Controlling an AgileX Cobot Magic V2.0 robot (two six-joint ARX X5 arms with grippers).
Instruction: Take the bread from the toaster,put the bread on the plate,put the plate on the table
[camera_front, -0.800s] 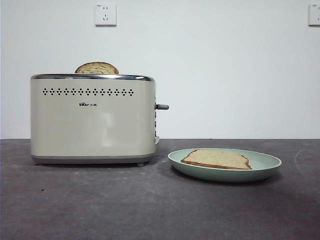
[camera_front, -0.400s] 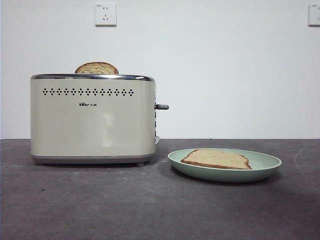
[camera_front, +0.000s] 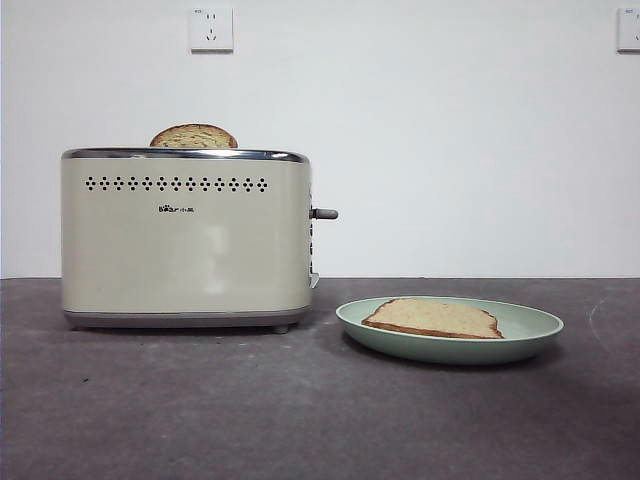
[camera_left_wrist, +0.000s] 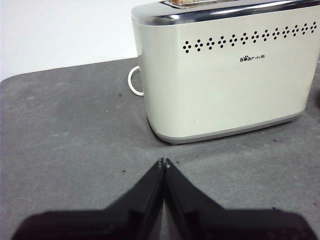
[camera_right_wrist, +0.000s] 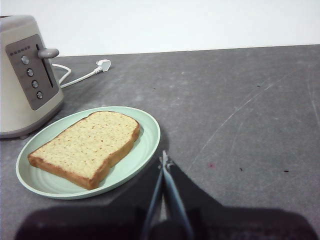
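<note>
Bread (camera_front: 432, 318) lies flat on the plate (camera_front: 528, 332), which sits on the tabletop (camera_front: 300, 410) just beside the toaster (camera_front: 185, 240), on its lever side. A darker speckled slice (camera_front: 193, 137) pokes up from the toaster's slot. The left gripper (camera_left_wrist: 164, 162) hangs near the toaster's holed face, fingers pressed together on nothing. The right gripper (camera_right_wrist: 163, 160) is at the plate's rim, fingers likewise closed and empty.
</note>
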